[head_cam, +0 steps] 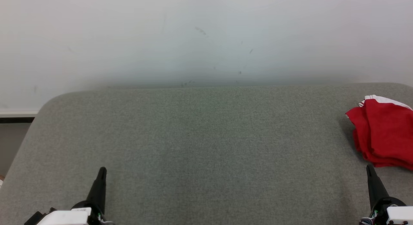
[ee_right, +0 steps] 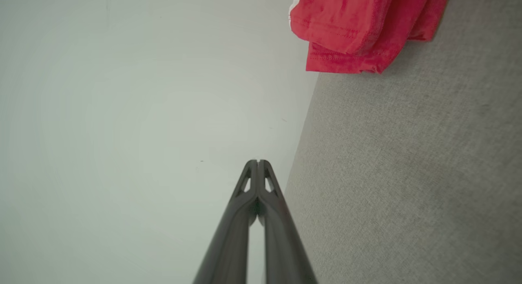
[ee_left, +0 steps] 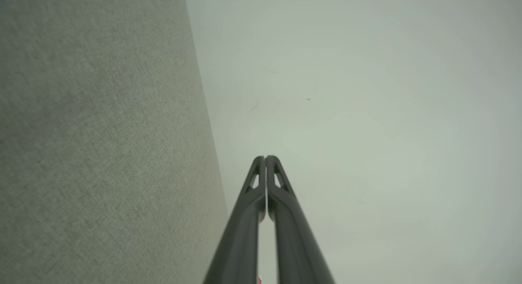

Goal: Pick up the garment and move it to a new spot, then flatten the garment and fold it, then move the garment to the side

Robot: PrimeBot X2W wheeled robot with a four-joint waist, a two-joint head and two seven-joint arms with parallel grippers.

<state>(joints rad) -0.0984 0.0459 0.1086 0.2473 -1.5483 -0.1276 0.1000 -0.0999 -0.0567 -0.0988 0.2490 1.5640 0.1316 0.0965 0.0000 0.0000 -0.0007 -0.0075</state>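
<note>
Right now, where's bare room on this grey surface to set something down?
The grey fabric surface is bare from the left gripper across its middle. Only the right edge is crowded: the red garment lies there, just beyond the right gripper.

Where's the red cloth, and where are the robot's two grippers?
red cloth (head_cam: 385, 134), head view, middle of the pile.
left gripper (head_cam: 102, 170), head view, tips of its shut fingers.
right gripper (head_cam: 369, 169), head view, tips of its shut fingers.
</note>
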